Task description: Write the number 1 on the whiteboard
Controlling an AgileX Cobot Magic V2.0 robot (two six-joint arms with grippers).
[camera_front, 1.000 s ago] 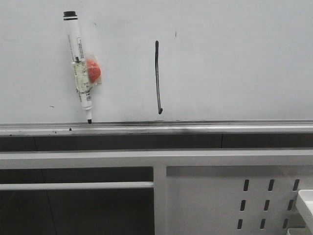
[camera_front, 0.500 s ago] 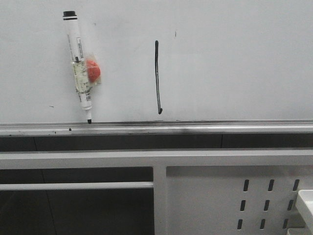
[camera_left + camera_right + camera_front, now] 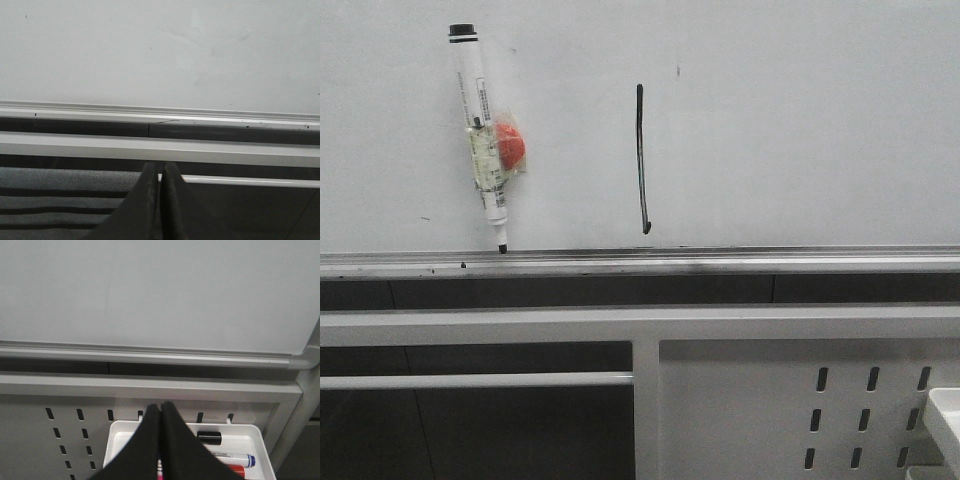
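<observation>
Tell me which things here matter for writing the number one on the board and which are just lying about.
Part of the job:
whiteboard
number 1
marker stuck on the board

Just lying about:
white tray
blue-capped marker in the tray
perforated frame

Number 1: thin black marker stroke, near-vertical, leaning slightly right toward its base, with a small hook at the lower end. Drawn left of centre on the whiteboard, a glossy white-grey panel, upright, with a silver rail along its lower edge.
</observation>
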